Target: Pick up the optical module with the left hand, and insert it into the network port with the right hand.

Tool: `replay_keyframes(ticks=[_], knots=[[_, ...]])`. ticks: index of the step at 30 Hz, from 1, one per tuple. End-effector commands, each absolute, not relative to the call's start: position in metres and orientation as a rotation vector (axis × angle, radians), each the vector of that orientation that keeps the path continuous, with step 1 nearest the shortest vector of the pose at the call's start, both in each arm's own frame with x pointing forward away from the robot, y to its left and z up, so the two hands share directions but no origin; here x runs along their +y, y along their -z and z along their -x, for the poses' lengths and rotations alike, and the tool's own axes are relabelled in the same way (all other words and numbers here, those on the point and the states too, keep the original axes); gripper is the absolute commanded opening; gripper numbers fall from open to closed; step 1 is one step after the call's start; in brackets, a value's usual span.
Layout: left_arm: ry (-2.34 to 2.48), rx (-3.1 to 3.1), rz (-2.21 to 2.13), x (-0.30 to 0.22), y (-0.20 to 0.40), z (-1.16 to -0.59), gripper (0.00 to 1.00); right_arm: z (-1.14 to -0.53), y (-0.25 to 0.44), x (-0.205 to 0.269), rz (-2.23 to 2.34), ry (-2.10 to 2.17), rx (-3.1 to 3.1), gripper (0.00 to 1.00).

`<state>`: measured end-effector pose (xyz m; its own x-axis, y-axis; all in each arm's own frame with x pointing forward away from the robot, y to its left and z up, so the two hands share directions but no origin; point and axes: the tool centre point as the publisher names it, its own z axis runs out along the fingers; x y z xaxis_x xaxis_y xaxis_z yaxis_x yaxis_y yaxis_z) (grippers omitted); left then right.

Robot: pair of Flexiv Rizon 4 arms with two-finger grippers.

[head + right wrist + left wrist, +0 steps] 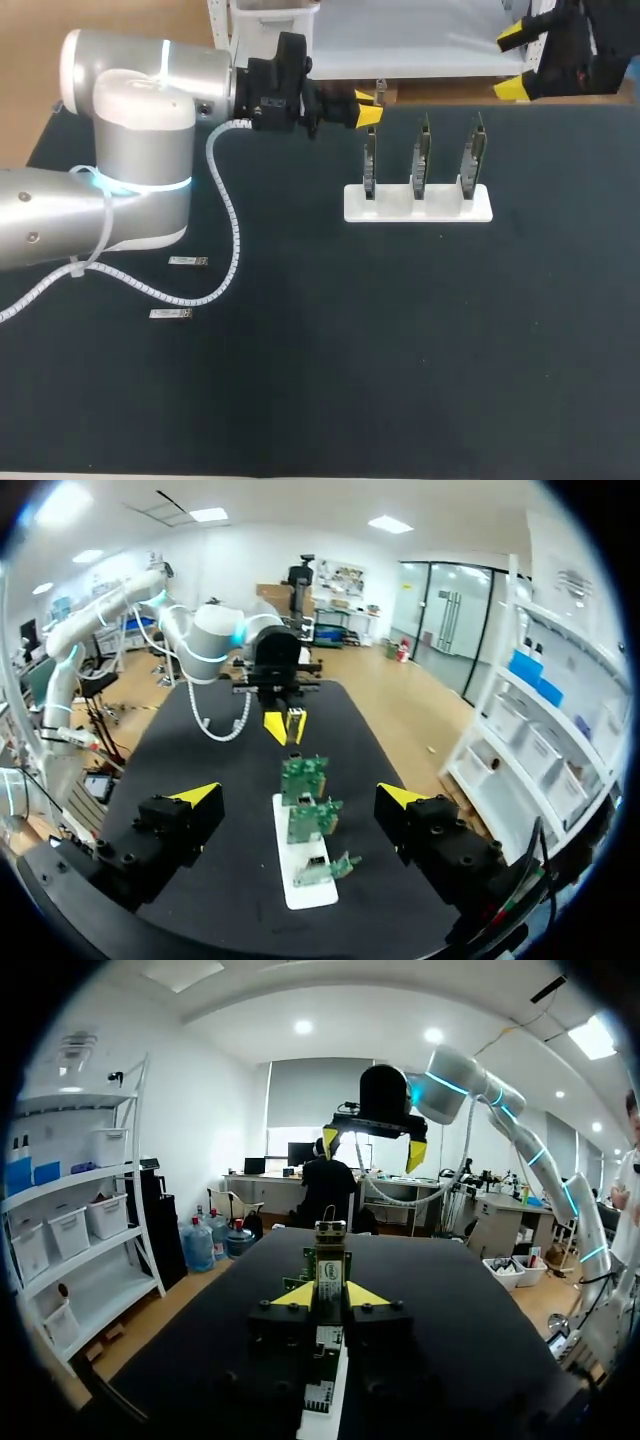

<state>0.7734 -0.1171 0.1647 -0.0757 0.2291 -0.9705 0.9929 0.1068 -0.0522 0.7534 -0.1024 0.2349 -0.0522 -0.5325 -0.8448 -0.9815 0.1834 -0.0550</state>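
The left gripper (pixel 368 108) is clamped on an upright module (pixel 330 1275), holding it just above the left card (pixel 369 160) of three standing in the white stand (pixel 418 205) near the far edge of the table (pixel 400 380). The right gripper (pixel 512 64) hangs past the far right corner, fingers wide apart, well apart from the module. Two spare modules (pixel 187 261) lie flat toward the left edge, near the left arm (pixel 140 150).

A black matte table (pixel 400 380) fills the view, evenly lit.
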Motion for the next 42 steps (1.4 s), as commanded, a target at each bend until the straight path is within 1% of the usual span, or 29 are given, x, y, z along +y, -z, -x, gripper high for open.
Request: replay_keyframes(ticks=[1,14,42], knots=[[1.058,1.473,-1.268,-0.117,-0.164,-0.773,0.0,-0.765,-0.227,-0.092,1.65,-1.085,1.601,1.0],[1.058,1.473,-1.268,-0.117,-0.164,-0.773,0.0,-0.764,-0.219,-0.068,1.535,-1.061,1.58,1.0],[1.058,1.473,-1.268,-0.117,-0.164,-0.773,0.0,-0.776,-0.205,0.001,1.552,-1.075,1.519,1.0]])
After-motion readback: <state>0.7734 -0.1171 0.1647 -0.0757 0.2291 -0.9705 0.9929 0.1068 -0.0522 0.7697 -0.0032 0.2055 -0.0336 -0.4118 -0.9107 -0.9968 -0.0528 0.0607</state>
